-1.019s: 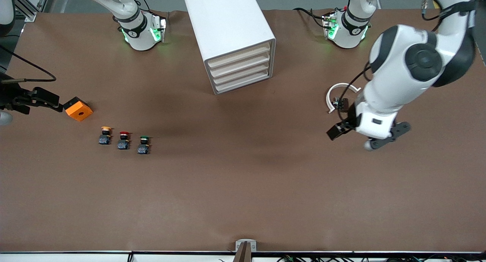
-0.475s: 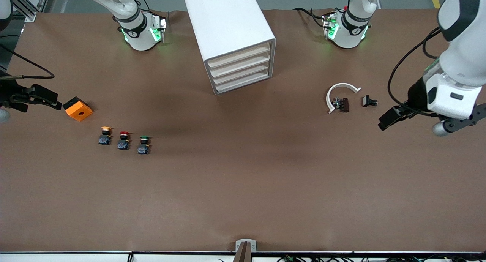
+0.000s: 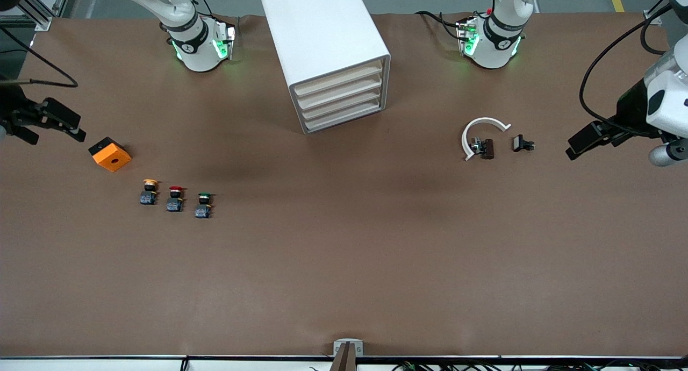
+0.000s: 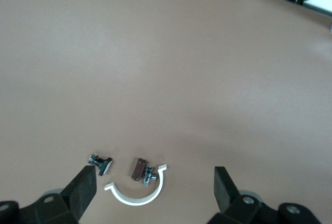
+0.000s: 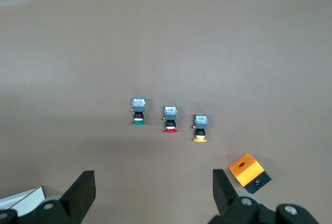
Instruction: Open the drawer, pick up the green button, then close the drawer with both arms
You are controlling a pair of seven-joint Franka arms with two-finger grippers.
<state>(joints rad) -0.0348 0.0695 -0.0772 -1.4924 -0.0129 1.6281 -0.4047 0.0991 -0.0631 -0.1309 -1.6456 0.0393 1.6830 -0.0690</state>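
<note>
1. The white cabinet [image 3: 327, 54] stands between the two arm bases, its four cream drawer fronts all flush; the drawer [image 3: 339, 102] wanted, third from the top, is not yet pulled out.

2. The green-capped button [image 3: 203, 205] sits on the table [image 3: 344, 263] toward the right arm's end, last in a short row with the red-capped button [image 3: 174, 198] and the yellow-capped button [image 3: 149, 191], well apart from the cabinet. An orange block [image 3: 110, 154] lies near them.

3. The left gripper [image 4: 154, 182] hangs with its jaws spread and nothing between them, over the table's edge at its own end, near a white curved clip [image 3: 480, 133] and two small dark fittings.

4. The right gripper [image 5: 154, 186] is likewise released and empty, up over its end of the table by the orange block.

5. What could go wrong, as I judge it: the drawer fronts are alike and closely stacked, so a finger could catch the wrong one. The cabinet looks light (and stands skewed), so a pull may drag the whole box unless the other arm steadies it.

6. The three buttons stand close; spread jaws coming down on the green one could knock or take the red neighbour.
</note>
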